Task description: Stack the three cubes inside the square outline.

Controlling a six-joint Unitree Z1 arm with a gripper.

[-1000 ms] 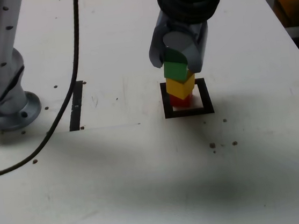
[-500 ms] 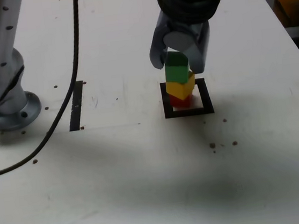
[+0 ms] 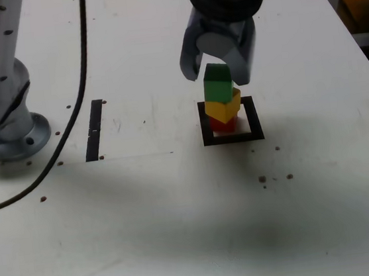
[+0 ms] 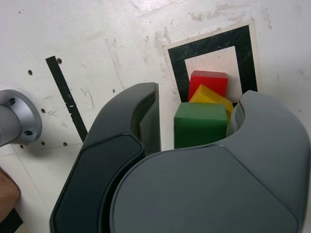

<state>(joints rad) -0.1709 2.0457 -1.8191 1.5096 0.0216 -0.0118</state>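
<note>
Since the earlier frame the claw (image 3: pixel 216 76) had shifted slightly toward the exterior view's left and the dark cable (image 3: pixel 77 103) had swung the same way, while the cubes below the claw had kept their places. The claw was spread, pinching nothing, with the green cube (image 3: pixel 218 84) between its fingers, much nearer one than the other. Under the green cube sat the yellow cube (image 3: pixel 223 110), turned at an angle, and lowest, farthest beneath the claw, the red cube (image 3: pixel 224 125), inside the square outline (image 3: pixel 253 113). In the exterior view the red cube was mostly hidden by the yellow one; in the wrist view the green cube covered much of the yellow, and the claw's body cut off part of the green and hid the outline's near side. Whether the nearer finger touched the green cube could not be told. Only the wrist view showed the wide gap beside the cube and, well away from the claw, a cut-off, skin-toned shape (image 4: pixel 7 194), perhaps a hand. Only the exterior view showed the cable and the outline's complete frame; both showed the straight black strip (image 3: pixel 94 131), off to one side of the claw.
</note>
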